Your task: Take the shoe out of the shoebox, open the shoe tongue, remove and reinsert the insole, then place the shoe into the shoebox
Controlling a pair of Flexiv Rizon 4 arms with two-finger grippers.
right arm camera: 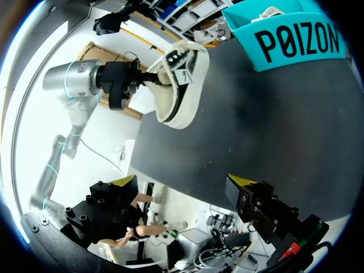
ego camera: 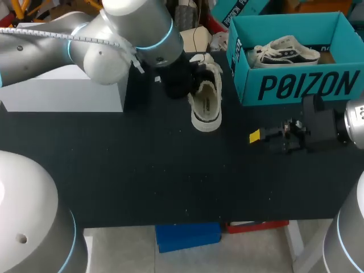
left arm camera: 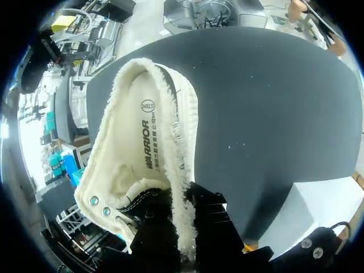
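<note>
A cream low-top shoe (ego camera: pixel 206 102) with fleecy lining hangs above the black table, left of the teal shoebox (ego camera: pixel 301 85). My left gripper (ego camera: pixel 190 79) is shut on the fleece edge of the shoe's opening (left arm camera: pixel 142 148); in the left wrist view its black fingers (left arm camera: pixel 213 219) clamp that edge from both sides. The right wrist view shows the shoe (right arm camera: pixel 179 85) tilted up on its side, held by the left gripper (right arm camera: pixel 145 79). My right gripper (ego camera: pixel 259 136) hangs open and empty over the table in front of the box (right arm camera: pixel 296 42), its yellow tips wide apart (right arm camera: pixel 182 182).
A second matching shoe (ego camera: pixel 287 51) lies inside the shoebox. A white box (ego camera: pixel 62 94) stands at the table's back left, under my left arm. Bare black tabletop (ego camera: pixel 142 165) stretches from the shoe to the front edge.
</note>
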